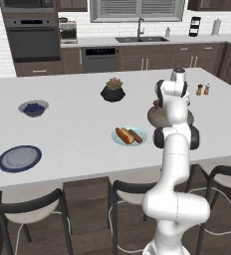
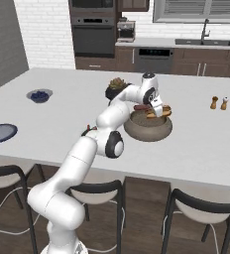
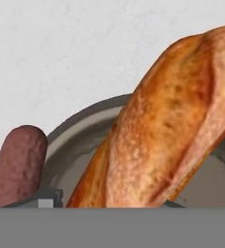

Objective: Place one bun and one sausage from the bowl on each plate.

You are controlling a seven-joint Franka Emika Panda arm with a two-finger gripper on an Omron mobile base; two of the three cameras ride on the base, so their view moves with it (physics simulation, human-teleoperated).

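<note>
A deep brown-grey bowl (image 2: 148,127) sits on a white kitchen island (image 1: 67,129), toward the side nearest the stools. A golden, crusty bun (image 3: 172,121) leans up out of the bowl, and a dark red sausage (image 3: 18,167) stands against the bowl's rim just beside it. The white robot arm bends over the bowl, and its gripper (image 2: 153,105) is down at the bun; the bun sits right in front of the hand, but whether the fingers have clamped on it cannot be told.

Near the bowl, on the side of the arm's elbow, a pale teal plate (image 1: 121,142) holds a bun and a sausage lying side by side. Well apart from the bowl, near the island's stool-side edge, lies a grey-blue plate with a dark blue rim (image 1: 19,158). Beyond that plate is a small grey bowl of blue berries (image 1: 33,108). A black plant pot (image 1: 113,91) stands behind the brown-grey bowl, and two small shakers (image 2: 219,103) stand on its far side from the plates.
</note>
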